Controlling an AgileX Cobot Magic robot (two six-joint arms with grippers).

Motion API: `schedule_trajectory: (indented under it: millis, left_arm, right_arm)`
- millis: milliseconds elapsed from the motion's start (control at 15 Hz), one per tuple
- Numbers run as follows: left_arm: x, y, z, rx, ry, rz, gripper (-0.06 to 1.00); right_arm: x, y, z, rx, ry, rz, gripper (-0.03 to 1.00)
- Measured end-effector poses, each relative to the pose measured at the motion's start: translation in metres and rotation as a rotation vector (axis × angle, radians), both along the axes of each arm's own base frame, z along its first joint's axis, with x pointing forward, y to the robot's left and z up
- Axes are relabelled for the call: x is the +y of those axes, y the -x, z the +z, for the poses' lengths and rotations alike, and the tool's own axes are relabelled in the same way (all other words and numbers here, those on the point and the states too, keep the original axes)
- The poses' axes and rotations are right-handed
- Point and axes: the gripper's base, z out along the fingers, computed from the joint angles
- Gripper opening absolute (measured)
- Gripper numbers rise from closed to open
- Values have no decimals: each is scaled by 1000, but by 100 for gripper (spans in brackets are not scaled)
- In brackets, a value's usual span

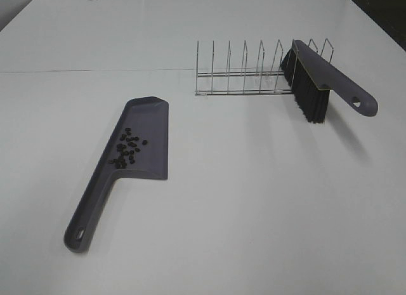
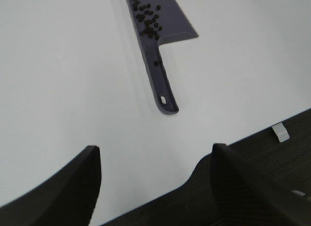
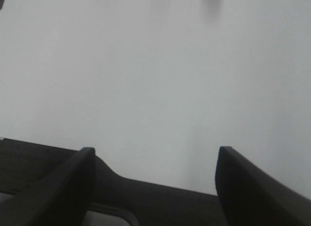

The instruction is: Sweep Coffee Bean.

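A grey dustpan (image 1: 143, 143) lies on the white table at the left, its handle (image 1: 89, 216) towards the front. Several dark coffee beans (image 1: 129, 148) lie on its pan; they also show in the left wrist view (image 2: 148, 22), with one bean on the handle (image 2: 156, 63). A grey brush (image 1: 317, 79) with black bristles rests in a wire rack (image 1: 254, 73) at the back right. My left gripper (image 2: 155, 180) is open and empty, well short of the dustpan handle (image 2: 165, 90). My right gripper (image 3: 155, 180) is open and empty over bare table. Neither gripper shows in the exterior view.
The white table (image 1: 254, 200) spreads across the view. A black edge strip with a small white clip (image 2: 280, 132) runs along the table's near side in the left wrist view.
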Motion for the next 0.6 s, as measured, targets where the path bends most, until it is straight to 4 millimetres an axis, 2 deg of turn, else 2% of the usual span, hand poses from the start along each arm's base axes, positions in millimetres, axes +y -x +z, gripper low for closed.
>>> schedule_trajectory:
  millis: [133,333,600]
  left_arm:
    - [3,8,-6,-66,32,-25,60]
    - [3,9,-20,-88,26,-39,60]
    - [3,9,-23,-124,-56,-125,60]
  right_arm:
    - [-4,29,-8,-110,12,35,63]
    - [-5,64,-21,-296,-1,86,63]
    - [-1,90,-25,-520,-23,193,62]
